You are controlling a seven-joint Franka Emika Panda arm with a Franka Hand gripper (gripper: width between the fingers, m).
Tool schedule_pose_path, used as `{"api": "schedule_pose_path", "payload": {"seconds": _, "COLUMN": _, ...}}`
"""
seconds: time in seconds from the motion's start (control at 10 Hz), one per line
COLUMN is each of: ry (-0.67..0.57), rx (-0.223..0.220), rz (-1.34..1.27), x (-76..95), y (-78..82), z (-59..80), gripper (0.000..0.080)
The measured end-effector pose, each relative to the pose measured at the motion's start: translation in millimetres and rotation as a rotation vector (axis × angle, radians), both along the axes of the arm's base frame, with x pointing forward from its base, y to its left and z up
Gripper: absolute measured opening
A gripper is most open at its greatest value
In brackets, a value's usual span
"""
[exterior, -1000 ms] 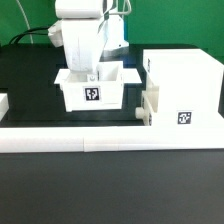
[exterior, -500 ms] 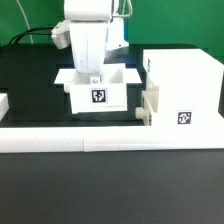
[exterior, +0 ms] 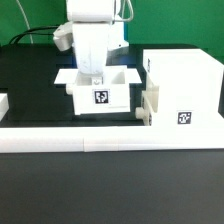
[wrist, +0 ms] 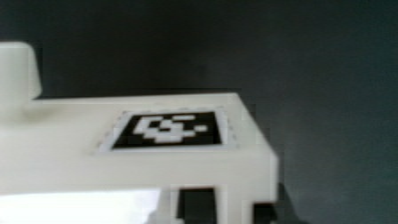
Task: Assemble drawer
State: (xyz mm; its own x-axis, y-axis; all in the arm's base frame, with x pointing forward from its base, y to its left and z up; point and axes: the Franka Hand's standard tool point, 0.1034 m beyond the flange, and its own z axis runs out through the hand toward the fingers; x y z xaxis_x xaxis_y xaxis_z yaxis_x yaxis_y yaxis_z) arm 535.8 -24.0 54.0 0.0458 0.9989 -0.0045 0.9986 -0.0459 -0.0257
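My gripper (exterior: 93, 72) reaches down into a small open-top white tray (exterior: 110, 92) and is shut on its wall; the tray's tag (exterior: 99, 97) faces the camera. In the wrist view the tagged wall (wrist: 173, 130) takes up the lower left, with the dark fingertips (wrist: 196, 205) on either side of its edge. The tall white shell (exterior: 185, 80) stands to the exterior view's right, a tag on its front. A second small tray (exterior: 152, 104) with a knob (exterior: 139, 114) sits at the shell's open side. A narrow gap separates the held tray from it.
A long low white rail (exterior: 100, 139) runs along the front of the black table. A small white piece (exterior: 3, 103) lies at the exterior view's left edge. A pale block (wrist: 15, 70) shows at the wrist view's edge.
My gripper and the held tray have moved toward the exterior view's right, closer to the shell and the second tray. The shell has not moved.
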Motion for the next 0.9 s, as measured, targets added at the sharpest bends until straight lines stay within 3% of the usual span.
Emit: {"api": "schedule_pose_path", "payload": {"seconds": 0.9, "ry": -0.003, "rx": -0.008, "rz": 0.018, "x": 2.3, "y": 2.9, "z": -0.5, "gripper": 0.0042}}
